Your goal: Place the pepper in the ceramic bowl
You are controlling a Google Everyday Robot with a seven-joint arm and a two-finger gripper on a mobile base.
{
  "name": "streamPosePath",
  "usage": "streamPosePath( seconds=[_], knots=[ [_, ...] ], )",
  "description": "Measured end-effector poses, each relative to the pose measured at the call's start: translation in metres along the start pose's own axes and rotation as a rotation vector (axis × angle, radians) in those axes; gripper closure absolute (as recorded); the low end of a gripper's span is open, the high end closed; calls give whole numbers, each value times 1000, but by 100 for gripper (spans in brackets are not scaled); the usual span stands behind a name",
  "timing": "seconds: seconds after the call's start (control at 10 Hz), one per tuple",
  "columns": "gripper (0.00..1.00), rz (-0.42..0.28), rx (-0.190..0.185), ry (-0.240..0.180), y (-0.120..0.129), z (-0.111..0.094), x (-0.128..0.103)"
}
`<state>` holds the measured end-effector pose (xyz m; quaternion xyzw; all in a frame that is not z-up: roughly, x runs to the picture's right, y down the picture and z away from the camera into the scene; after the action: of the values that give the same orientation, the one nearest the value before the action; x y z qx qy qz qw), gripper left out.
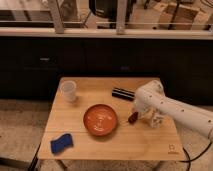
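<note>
**A:** Where is the pepper right now?

**B:** The pepper (132, 118) is low at the worktop (150, 145), just beside the right rim of the bowl (101, 120). It is outside the bowl, not in it.

**A:** And the tool?

**B:** The tool (140, 116) is down at the worktop under the end of the white arm (170, 107), which reaches in from the right. It sits right against the pepper's right side, and the pepper shows on the side facing the bowl.

**A:** Is it apart, together, or clamped on the pepper?

**B:** It is still partly apart, not clamped on the pepper. I cannot say whether the pepper is resting on the wood or lifted off it.

**A:** So what does the next move turn on?

**B:** As I judge it, bowl, pepper and tool lie in a line from left to right. The carry would be a short trip left, up over the near rim. The pepper's long axis seems to slant from lower left to upper right, but it is too small to be sure.

**A:** Is anything in the way?

**B:** The cup (68, 91) stands back left, the black cylinder (123, 93) lies behind, and the blue sponge (61, 143) is front left. All three are off that line.
</note>
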<state>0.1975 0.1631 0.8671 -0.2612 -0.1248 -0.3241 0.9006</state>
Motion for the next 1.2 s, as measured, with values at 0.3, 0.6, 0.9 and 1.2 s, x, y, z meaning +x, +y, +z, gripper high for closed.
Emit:
streamPosePath(
  seconds=[0.3,0.6,0.9,1.2],
  knots=[
    [100,-15,0,5,-5,-7,-2],
    [100,-67,2,19,-26,-24,-16],
    [100,-97,4,29,-44,-37,-27],
    [100,-129,2,38,-47,-39,-30]
  ],
)
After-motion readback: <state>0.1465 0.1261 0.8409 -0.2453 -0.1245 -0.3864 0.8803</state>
